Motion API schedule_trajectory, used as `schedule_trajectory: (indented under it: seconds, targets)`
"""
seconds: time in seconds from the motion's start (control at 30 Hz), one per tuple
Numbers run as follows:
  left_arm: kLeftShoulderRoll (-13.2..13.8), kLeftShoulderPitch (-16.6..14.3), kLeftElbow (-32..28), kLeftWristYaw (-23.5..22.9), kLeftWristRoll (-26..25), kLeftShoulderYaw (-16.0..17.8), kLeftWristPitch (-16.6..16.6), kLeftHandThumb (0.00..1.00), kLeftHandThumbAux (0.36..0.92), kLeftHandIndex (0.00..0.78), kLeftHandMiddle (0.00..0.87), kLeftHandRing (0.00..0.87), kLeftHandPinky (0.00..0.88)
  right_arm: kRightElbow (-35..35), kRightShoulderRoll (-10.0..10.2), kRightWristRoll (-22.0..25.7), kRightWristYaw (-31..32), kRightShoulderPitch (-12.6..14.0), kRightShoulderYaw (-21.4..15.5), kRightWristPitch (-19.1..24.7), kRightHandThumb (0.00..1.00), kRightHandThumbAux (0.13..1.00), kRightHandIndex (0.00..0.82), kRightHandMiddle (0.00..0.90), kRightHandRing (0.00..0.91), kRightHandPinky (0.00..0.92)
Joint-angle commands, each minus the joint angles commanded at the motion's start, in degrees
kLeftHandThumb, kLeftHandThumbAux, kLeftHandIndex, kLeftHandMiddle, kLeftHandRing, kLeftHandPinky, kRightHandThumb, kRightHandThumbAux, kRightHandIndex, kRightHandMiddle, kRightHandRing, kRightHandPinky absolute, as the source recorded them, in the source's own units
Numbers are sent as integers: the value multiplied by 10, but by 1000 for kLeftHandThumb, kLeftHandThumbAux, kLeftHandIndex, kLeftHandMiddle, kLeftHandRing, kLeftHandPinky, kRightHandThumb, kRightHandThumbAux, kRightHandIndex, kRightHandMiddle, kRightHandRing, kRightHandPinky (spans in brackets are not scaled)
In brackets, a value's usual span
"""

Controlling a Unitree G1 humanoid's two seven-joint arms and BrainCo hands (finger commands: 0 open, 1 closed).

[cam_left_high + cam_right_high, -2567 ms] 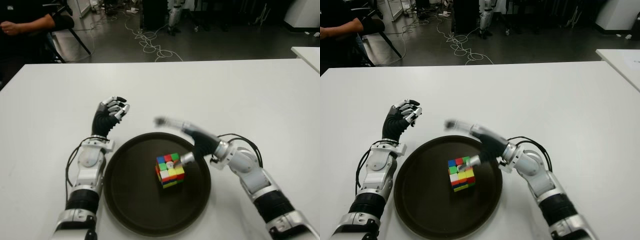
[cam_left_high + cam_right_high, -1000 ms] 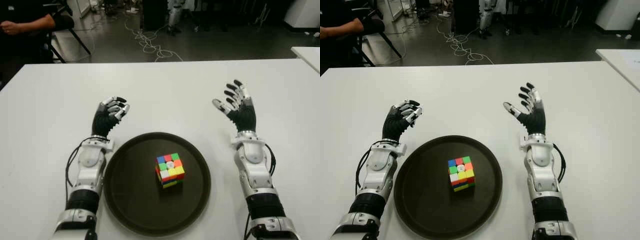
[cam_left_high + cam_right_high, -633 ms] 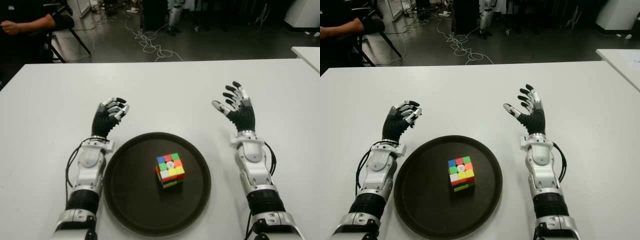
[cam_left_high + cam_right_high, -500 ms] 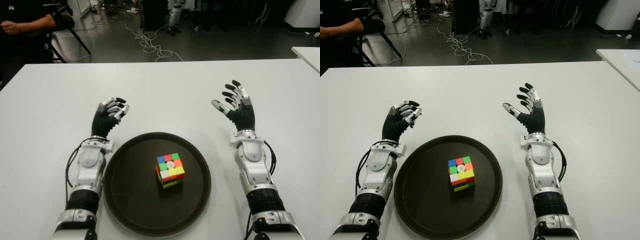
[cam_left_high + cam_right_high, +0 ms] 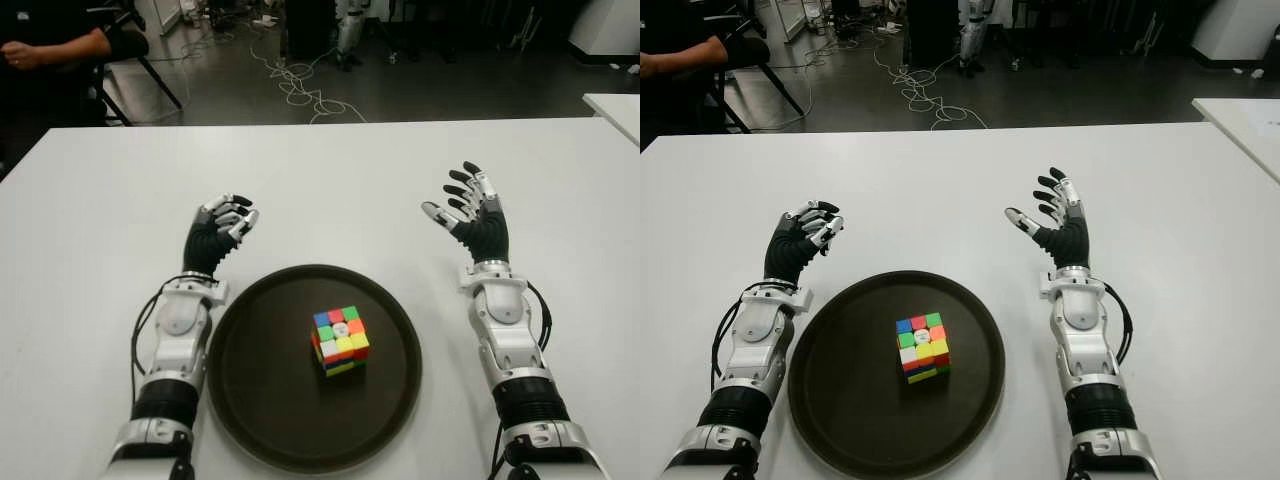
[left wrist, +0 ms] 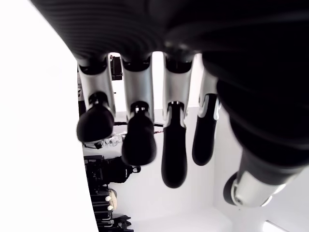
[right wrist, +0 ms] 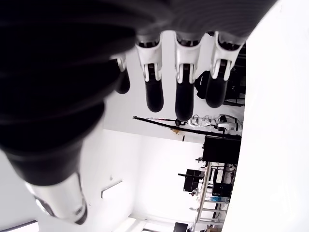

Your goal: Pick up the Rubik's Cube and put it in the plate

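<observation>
The cube [image 5: 339, 340] sits in the plate [image 5: 250, 400] on the counter [image 5: 330, 190]. The left hand [image 5: 218, 232], loosely curled, and the right hand [image 5: 472, 215], fingers spread, flank it, both empty.

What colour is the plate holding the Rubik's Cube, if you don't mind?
The plate is dark brown, clearest in the left eye view.

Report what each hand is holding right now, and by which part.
Nothing is held. The Rubik's Cube sits in the plate; the left hand and right hand show empty on either side.
</observation>
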Motion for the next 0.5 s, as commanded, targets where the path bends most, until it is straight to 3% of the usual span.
schedule_trajectory:
  seconds: [0.5]
  targets:
    - [1, -3, 9, 17, 8, 3, -13, 846, 658, 423, 570, 733, 766, 3, 2, -5, -6, -3, 2, 6, 114, 757, 137, 210, 219, 224]
